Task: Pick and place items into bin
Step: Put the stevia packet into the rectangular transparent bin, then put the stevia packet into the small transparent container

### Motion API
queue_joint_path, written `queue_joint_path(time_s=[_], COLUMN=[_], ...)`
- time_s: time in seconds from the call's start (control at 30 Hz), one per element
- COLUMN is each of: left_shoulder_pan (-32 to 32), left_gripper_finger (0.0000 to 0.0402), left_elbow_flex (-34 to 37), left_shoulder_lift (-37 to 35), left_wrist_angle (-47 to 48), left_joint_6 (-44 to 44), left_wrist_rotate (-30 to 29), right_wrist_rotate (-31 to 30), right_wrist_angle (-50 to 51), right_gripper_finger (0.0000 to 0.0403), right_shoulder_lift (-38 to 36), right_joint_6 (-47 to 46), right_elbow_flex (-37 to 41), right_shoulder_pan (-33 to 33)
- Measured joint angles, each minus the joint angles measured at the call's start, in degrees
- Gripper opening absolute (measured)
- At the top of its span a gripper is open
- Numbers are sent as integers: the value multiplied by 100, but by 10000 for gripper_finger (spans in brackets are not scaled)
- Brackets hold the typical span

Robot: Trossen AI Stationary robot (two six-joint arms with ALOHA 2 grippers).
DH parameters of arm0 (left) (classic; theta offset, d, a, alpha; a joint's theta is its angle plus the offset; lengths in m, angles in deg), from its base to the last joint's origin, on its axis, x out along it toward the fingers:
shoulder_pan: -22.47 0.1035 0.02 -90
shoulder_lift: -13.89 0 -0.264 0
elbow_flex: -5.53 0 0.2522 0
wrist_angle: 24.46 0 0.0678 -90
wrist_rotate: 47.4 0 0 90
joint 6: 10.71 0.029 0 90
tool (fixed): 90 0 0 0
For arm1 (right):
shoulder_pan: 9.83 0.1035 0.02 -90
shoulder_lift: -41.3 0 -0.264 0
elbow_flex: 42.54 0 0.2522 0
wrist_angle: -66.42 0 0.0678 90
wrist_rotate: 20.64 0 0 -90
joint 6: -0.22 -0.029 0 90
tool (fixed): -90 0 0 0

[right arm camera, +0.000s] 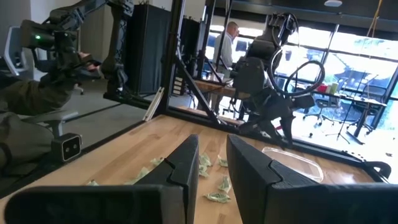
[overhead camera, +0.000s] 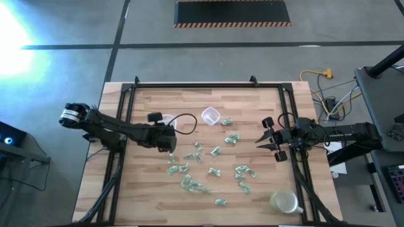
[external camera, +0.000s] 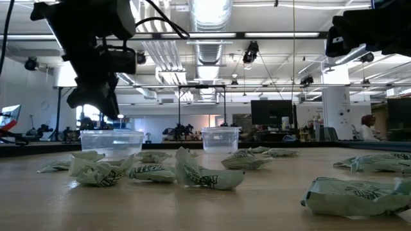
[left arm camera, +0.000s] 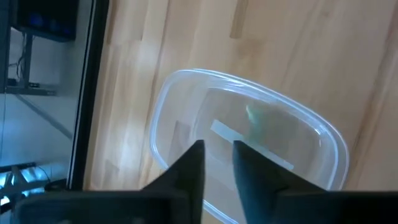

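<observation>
Progress looks slight. The left gripper (left arm camera: 217, 144) hangs over a clear container (left arm camera: 186, 87), its fingers (left arm camera: 193, 165) parted by a narrow gap with nothing between them. Directly below and just beyond the fingertips, one pale green piece (left arm camera: 256, 117) seems to lie on the container's floor, though it is faint through the plastic and I cannot be sure of it. Nearly all the items (overhead camera: 214, 151) are still outside any container. They are scattered loosely over the wooden table (overhead camera: 252, 101), in the stretch between the two grippers and to the near side of the left fingers. By my judgement most of the work is still ahead. The right gripper (overhead camera: 265, 140) waits at the table's right side with its fingers spread and empty, and the nearest wrapped pieces lie a little ahead of its tips. A second clear container (overhead camera: 210, 115) stands apart from the left fingers, toward the middle of the table, and a yellowish cup (overhead camera: 285, 202) sits near the front right corner, well off to the side of the right fingers. As for room, many of the pieces lie touching or bunched together, so the fingers can come straight down on only some of them singly. The black frame rails (overhead camera: 126, 126) run just behind each wrist, and a loop of cable (overhead camera: 186, 123) hangs beside the left gripper. Both are things to keep clear of when the arms swing.
</observation>
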Motion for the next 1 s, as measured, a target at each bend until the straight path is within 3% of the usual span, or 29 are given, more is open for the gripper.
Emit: queue_joint_path(time_s=[0.2, 0.33, 0.47, 0.63, 0.77, 0.9, 1.0], left_shoulder_pan=[48, 47, 44, 42, 42, 38, 31], left_gripper_finger=[140, 150, 150, 150, 150, 150, 150], left_elbow_flex=[-20, -80, -153, -175, -175, -175, -175], left_shoulder_lift=[-74, -170, -296, -432, -517, -590, -595], left_wrist_angle=[5, -28, -48, -42, -41, -40, -40], left_joint_6=[-3, 192, 275, 271, 271, 264, 264], left_wrist_rotate=[-15, -35, -39, -38, -37, -24, -19], right_wrist_rotate=[-178, -1061, -1214, -1682, -2498, -3244, -3474], right_wrist_angle=[874, 1450, 1412, 1658, 1885, 2827, 3309], right_gripper_finger=[72, 72, 72, 72, 72, 72, 72], right_shoulder_lift=[154, 633, 1191, 2132, 3165, 4133, 4776], right_joint_6=[-155, -275, -186, -326, -344, -170, -2], right_elbow_flex=[0, 2, -113, -771, -1405, -2293, -2905], right_shoulder_pan=[0, 0, 0, 2, 0, -7, -69])
